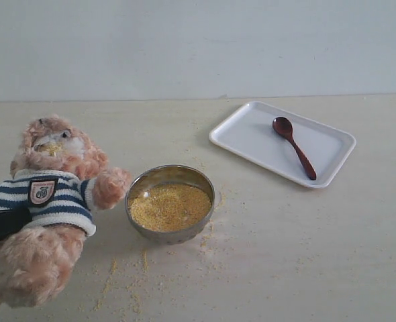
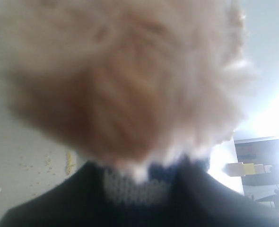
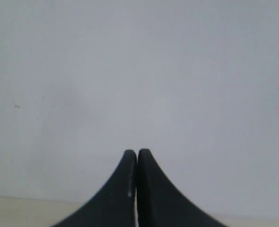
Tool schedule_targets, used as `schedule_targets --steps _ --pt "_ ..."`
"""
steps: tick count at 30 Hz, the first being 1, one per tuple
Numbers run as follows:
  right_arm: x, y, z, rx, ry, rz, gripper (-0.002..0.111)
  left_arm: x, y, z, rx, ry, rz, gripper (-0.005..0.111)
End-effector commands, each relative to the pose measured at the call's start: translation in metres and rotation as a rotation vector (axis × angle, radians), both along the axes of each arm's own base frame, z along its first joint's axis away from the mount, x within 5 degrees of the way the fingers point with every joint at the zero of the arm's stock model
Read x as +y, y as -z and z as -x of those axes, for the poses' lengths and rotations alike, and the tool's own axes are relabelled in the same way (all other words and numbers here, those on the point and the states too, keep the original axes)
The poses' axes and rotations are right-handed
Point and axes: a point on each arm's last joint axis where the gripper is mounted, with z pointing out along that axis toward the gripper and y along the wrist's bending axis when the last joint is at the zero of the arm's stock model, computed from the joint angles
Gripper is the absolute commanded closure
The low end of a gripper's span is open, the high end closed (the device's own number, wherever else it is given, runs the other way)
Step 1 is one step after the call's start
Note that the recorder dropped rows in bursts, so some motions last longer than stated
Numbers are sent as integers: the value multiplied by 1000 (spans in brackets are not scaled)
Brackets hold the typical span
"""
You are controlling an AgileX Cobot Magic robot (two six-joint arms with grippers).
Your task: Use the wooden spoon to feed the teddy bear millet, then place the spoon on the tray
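Note:
The teddy bear (image 1: 50, 201) sits upright at the left of the table, with yellow grains on its muzzle. My left gripper (image 1: 3, 225) comes in from the left edge and is shut on the bear's striped shirt. In the left wrist view the bear's fur (image 2: 125, 80) fills the frame, and the knit shirt lies between the dark fingers of the left gripper (image 2: 139, 189). The millet (image 1: 170, 206) fills a steel bowl (image 1: 205, 182) beside the bear's paw. The wooden spoon (image 1: 293, 146) lies on the white tray (image 1: 252, 131) at the back right. My right gripper (image 3: 137, 153) is shut and empty, facing a plain wall.
Spilled millet grains (image 1: 134, 275) are scattered on the table in front of the bowl and around it. A pale wall (image 1: 198, 47) stands behind the table's far edge.

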Motion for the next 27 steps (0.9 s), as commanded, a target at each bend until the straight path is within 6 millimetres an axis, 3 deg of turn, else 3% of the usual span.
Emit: schedule_targets --steps 1,9,13,25,27 --pt "2 -7 -12 -101 58 217 108 0 -4 -2 -36 2 23 102" --pt "9 34 -43 101 28 221 108 0 -4 -2 -36 2 23 102" --pt "9 48 -44 120 13 95 108 0 -4 -2 -36 2 23 102" --pt "-1 130 -35 200 69 -182 108 0 -4 -2 -36 2 23 102" --pt "-2 130 -33 192 72 -203 108 0 -4 -2 -36 2 23 102"
